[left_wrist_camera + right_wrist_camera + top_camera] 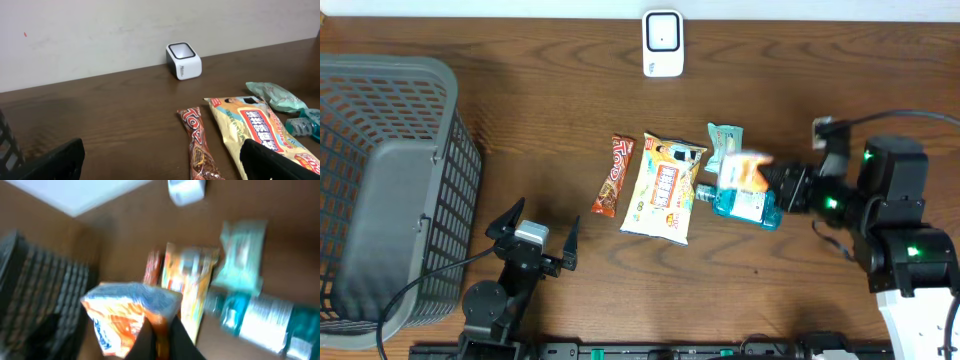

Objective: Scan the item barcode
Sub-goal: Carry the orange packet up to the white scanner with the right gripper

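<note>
From overhead, my right fingers (788, 186) are clamped on the orange packet (745, 172). It shows blurred at three o'clock from the yellow bag (665, 187), over the blue bottle (745, 205) and just beside the teal packet (723, 143). The scanner (662, 42) stands at twelve o'clock on the tabletop (520, 120), well apart from the orange packet. A red bar (615, 175) lies at nine o'clock from the yellow bag, and the grey basket (390, 180) fills the nine o'clock edge. My left fingers (506, 223) stand wide apart at seven o'clock, holding nothing.

In my left wrist view, the left fingers (55, 162) sit apart in the bottom corners. The red bar (200, 150) and yellow bag (255, 130) lie between them, and the scanner (184, 61) is at twelve o'clock.

My right wrist view is blurred. The right fingers (182, 342) pinch the lower edge of the orange packet (125, 312). The blue bottle (260, 317) is at four o'clock, the teal packet (242, 255) at two, and the scanner (186, 190) at twelve.
</note>
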You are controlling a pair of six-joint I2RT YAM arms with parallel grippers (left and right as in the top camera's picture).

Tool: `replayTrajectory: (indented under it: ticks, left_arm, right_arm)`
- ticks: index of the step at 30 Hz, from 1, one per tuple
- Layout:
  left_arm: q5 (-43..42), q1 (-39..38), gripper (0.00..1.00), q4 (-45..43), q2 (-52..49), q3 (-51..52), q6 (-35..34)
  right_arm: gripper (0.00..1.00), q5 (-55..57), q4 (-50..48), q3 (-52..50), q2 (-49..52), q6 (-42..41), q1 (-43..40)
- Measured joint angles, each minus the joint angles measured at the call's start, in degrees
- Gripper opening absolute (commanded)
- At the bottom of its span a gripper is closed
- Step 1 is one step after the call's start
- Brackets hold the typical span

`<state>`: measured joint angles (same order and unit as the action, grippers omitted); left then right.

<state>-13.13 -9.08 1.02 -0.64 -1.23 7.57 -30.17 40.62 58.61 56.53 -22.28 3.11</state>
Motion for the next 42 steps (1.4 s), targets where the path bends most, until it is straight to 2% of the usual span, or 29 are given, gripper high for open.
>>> replayTrajectory:
  ticks: [5, 9, 14, 20, 23, 25, 28, 32, 42]
  left_arm:
    - [0.0, 0.0, 0.99, 0.1, 0.0, 0.0, 0.0]
    - [0.0, 0.0, 0.99, 0.1, 0.0, -0.1, 0.0]
    - [0.0, 0.0, 0.99, 0.1, 0.0, -0.1, 0.0]
    - [0.0, 0.0, 0.99, 0.2, 0.0, -0.1, 0.0]
    - [0.0, 0.0, 0.99, 0.2, 0.0, -0.1, 0.0]
    - [0.0, 0.0, 0.99, 0.2, 0.0, -0.1, 0.0]
    - [0.0, 0.0, 1.00, 0.2, 0.0, -0.1, 0.0]
    - [0.0, 0.0, 0.99, 0.2, 0.0, -0.1, 0.0]
    - [0.0, 0.0, 0.99, 0.2, 0.0, -0.1, 0.0]
  right_arm:
    - [0.01, 5.5, -18.1, 0.1, 3.1, 3.5, 3.8]
    - [0.01, 8.7, -31.4, 0.2, 9.4, 6.0, 8.0]
    - [0.01, 12.3, -48.7, 0.1, 21.9, 10.1, 12.2]
    - [0.01, 13.8, -76.4, -0.1, 38.2, 18.3, 14.7]
    - [0.01, 14.0, -90.7, -0.1, 45.3, 20.0, 14.9]
    - [0.01, 14.5, -96.9, 0.2, 49.4, 19.9, 14.8]
    - [0.01, 15.2, -100.0, 2.9, 55.8, 19.4, 14.7]
    - [0.01, 15.7, -99.7, 11.9, 65.4, 18.8, 14.6]
    - [0.01, 16.3, -87.5, 39.6, 84.0, 18.0, 13.4]
